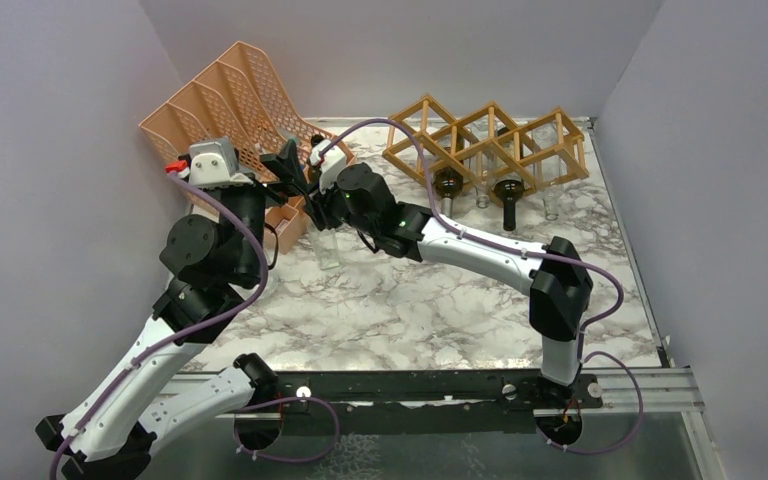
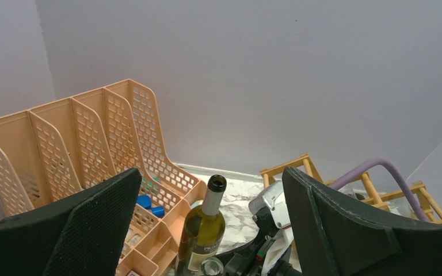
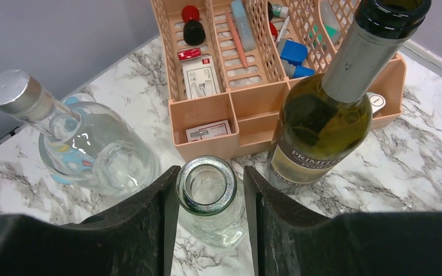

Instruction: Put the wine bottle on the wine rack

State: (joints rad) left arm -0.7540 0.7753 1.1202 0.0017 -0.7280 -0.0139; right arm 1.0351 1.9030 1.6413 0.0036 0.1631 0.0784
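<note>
Right jaws hug clear bottle [image 3: 207, 187] neck, contact uncertain; left jaws spread wide, empty

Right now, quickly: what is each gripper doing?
Left gripper: open, holding nothing.
Right gripper: part open around the neck of the small clear bottle.

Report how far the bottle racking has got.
Done: the wine rack holds two dark bottles, necks poking out. In hand: the right gripper straddles the neck of an open clear bottle standing on the table; a firm grip cannot be confirmed. Left: lifting and racking it. A green wine bottle and a capped clear bottle stand unracked too. The left gripper hangs open.
</note>
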